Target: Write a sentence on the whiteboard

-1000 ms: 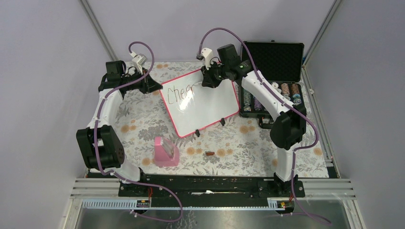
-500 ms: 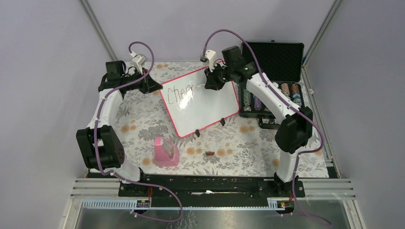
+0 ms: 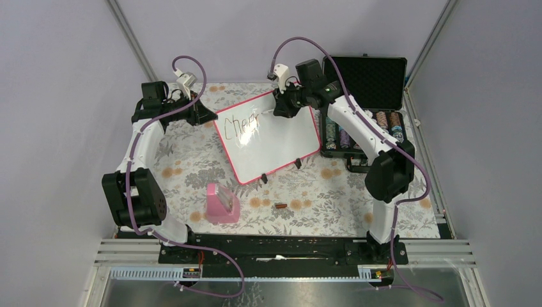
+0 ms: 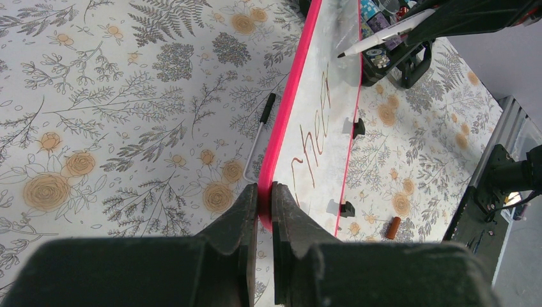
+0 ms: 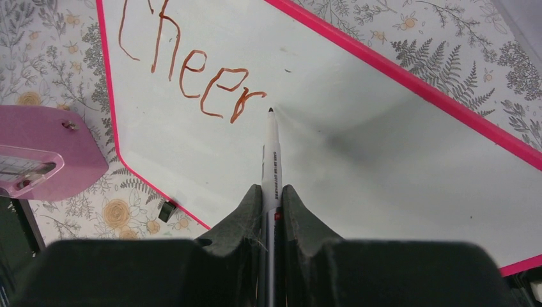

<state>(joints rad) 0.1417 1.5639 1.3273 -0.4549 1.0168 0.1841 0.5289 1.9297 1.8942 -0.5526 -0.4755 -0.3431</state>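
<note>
At the whiteboard's (image 3: 275, 144) left corner, the left gripper (image 4: 264, 189) is clamped tight on the pink frame. Over its middle, the right gripper (image 5: 271, 190) grasps a white marker (image 5: 271, 153). The tip sits just right of the sentence (image 5: 192, 70), "Cheer", but contact I cannot tell. The whiteboard rests on floral tablecloth (image 3: 192, 160), with the black case (image 3: 367, 77) beside its right edge.

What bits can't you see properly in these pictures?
- Top view: the sentence is tiny and washed by glare on the whiteboard.
- Right wrist view: the pink object is cut off by the left edge.
- Left wrist view: the left gripper hides the whiteboard's nearest corner.
- Top view: the small brown thing is too small to identify.
</note>
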